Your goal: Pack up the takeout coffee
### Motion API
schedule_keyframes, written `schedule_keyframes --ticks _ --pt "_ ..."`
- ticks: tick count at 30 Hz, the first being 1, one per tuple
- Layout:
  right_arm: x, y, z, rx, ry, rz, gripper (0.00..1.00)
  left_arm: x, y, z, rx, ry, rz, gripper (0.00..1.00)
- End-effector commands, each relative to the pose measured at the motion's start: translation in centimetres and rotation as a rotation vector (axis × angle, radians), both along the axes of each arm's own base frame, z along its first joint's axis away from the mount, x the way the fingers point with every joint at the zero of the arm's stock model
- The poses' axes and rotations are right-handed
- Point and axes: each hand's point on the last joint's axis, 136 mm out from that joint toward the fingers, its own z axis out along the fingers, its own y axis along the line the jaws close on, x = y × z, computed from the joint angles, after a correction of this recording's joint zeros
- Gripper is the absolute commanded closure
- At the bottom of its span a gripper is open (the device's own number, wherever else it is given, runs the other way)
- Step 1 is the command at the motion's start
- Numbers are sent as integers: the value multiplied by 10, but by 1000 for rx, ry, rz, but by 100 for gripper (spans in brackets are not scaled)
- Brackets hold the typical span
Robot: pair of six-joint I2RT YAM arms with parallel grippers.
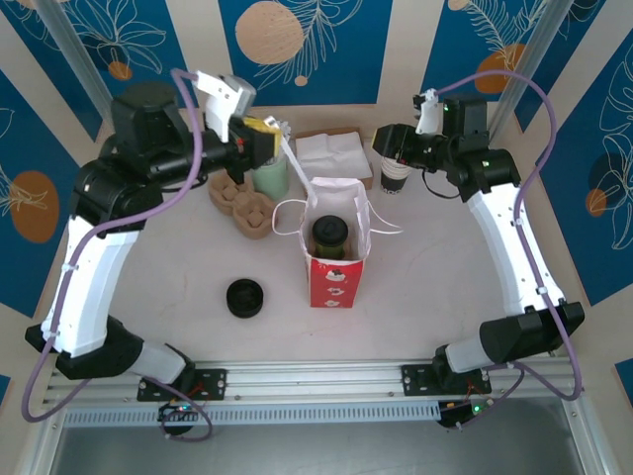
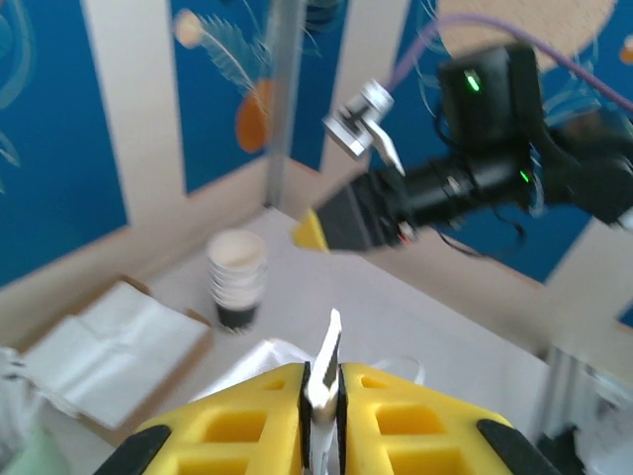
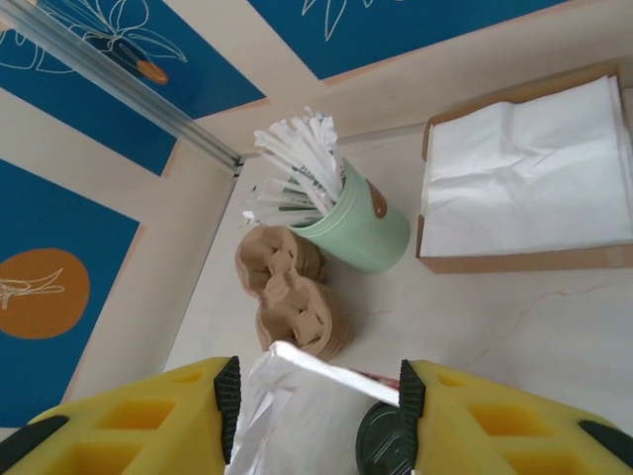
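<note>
Takeout coffee (image 1: 329, 236) stands upright inside the red-and-white bag (image 1: 336, 282), its black lid showing through the bag's open mouth. The left gripper (image 2: 321, 381) hangs above and beyond the bag's far-left corner, its yellow fingers pressed together on a thin white stick (image 1: 297, 166) whose free end slants down toward the bag. The step in hand looks like adding that stick beside the cup. To do it well, bring the tip over the gap between lid and bag wall, clear of the limp handles (image 1: 381, 226). Turn the stick nearer upright so it slides in rather than catching the rim, and let go only once the tip is below the rim. The left arm is folded, elbow turned away from the bag, wrist reaching level toward it. The right gripper (image 3: 318, 394) hovers beyond the bag's far-right corner, fingers spread with nothing between them. Its forearm stretches past the bag's right side, where it could steady the mouth
</note>
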Motion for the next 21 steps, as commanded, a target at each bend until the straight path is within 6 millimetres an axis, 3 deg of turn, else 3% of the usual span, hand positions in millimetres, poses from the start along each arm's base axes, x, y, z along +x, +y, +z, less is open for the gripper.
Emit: schedule_keyframes --ticks 1,6,9,13,21 --pt "6 -4 4 -32 -23 -4 51 -19 -14 -32 43 104 -91 84" --pt "14 -1 2 -29 -17 -1 51 -25 -31 -77 103 207 -145 84" --pt "16 2 -3 -18 2 7 52 -25 -38 -89 101 254 -152 85" --pt "16 4 -9 -8 22 12 52 -25 -39 -80 56 230 -136 89" --pt "12 8 -17 -2 41 16 52 -30 -26 -44 14 138 -106 90"
